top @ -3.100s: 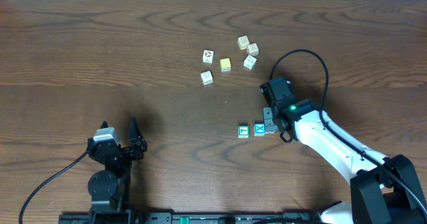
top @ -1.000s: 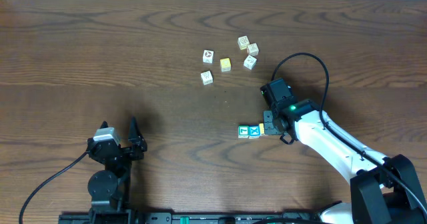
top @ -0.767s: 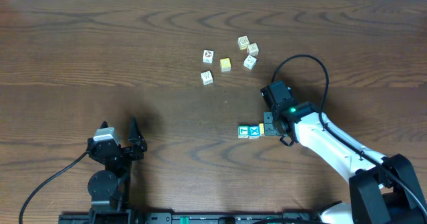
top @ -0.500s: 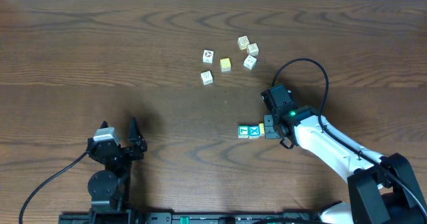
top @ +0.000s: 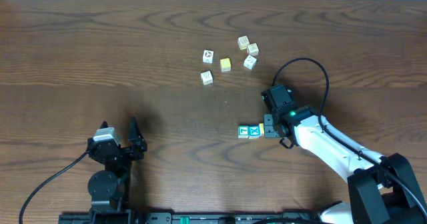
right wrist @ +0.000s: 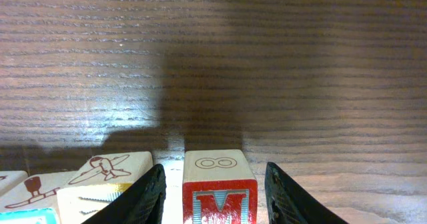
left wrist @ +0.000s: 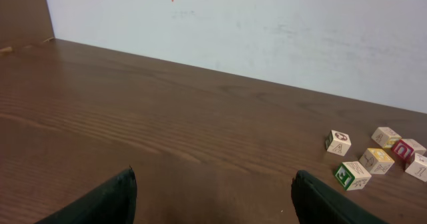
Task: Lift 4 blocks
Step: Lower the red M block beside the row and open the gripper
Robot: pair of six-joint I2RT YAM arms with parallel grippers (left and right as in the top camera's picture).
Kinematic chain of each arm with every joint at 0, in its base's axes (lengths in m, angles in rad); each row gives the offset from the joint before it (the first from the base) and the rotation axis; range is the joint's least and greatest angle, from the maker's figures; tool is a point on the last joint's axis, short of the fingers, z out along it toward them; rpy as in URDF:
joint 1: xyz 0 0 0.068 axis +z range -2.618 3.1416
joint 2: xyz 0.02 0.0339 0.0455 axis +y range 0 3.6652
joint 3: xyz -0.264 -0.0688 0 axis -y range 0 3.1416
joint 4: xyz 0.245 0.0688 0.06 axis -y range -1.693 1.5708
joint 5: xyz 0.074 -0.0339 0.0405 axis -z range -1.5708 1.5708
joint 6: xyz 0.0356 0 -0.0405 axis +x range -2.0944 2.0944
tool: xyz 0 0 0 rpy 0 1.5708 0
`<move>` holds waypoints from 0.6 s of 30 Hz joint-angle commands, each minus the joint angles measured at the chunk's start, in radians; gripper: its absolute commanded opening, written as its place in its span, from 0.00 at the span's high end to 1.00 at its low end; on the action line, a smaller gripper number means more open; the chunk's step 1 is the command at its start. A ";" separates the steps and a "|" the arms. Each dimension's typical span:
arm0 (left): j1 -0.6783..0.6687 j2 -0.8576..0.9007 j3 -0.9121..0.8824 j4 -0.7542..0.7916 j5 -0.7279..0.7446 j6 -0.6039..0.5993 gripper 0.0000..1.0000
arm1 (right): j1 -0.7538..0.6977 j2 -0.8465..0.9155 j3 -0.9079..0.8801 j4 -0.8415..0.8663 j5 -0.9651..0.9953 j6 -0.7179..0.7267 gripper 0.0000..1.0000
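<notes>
Four blocks stand in a row on the table. The overhead view shows the teal-green block (top: pixel 243 131), the blue X block (top: pixel 254 131) touching it, and a sliver of the yellow-orange block (top: pixel 261 127). My right gripper (top: pixel 269 125) covers the row's right end. In the right wrist view the red M block (right wrist: pixel 219 187) stands on the wood between my right gripper's (right wrist: pixel 215 196) fingers with a gap on each side. The jaws are open. The yellow-orange block (right wrist: pixel 100 179) lies just outside the left finger (right wrist: pixel 150 196). My left gripper (left wrist: pixel 213 197) is wide open and empty, far to the left.
Several cream and white cubes with one pale yellow cube (top: pixel 225 65) are scattered at the back of the table. The left wrist view shows them at the far right (left wrist: pixel 376 160). The right arm's black cable (top: pixel 313 67) loops above the gripper.
My right gripper's jaws have spread apart from the red M block and turned slightly. Earlier the blue X block was pushed left against the teal-green one. The left arm has not moved.
</notes>
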 commanded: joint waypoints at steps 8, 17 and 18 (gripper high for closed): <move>-0.003 -0.006 -0.016 -0.044 -0.010 -0.002 0.25 | -0.043 0.003 0.001 0.015 0.020 0.005 0.53; -0.003 -0.006 -0.016 -0.044 -0.010 -0.002 0.25 | -0.089 0.003 0.040 0.018 -0.010 -0.048 0.59; -0.003 -0.006 -0.016 -0.044 -0.010 -0.002 0.25 | -0.089 0.003 0.048 0.019 -0.018 -0.066 0.59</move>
